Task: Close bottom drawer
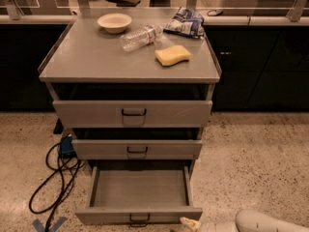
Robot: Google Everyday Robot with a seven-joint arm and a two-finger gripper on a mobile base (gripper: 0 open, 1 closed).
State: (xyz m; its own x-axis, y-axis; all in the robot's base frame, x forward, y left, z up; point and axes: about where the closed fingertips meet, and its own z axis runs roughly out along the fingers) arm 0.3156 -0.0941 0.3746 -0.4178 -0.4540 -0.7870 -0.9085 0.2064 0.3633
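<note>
The bottom drawer (pixel 139 190) is the lowest of three grey drawers in the cabinet. It stands pulled far out, a wide shallow empty tray with a short front panel and a small black wire handle (pixel 139 220). My gripper (pixel 189 223) comes in from the lower right on a white arm (pixel 263 222). Its pale tip sits just below the drawer's front panel, near its lower right corner. I cannot tell whether it touches the panel.
The middle drawer (pixel 137 149) and top drawer (pixel 133 113) stand slightly out. On the cabinet top (pixel 87 57) lie a bowl (pixel 114 21), a plastic bottle (pixel 140 36), a yellow sponge (pixel 172 55) and a snack bag (pixel 185 21). Black cables (pixel 53 180) lie on the floor at the left.
</note>
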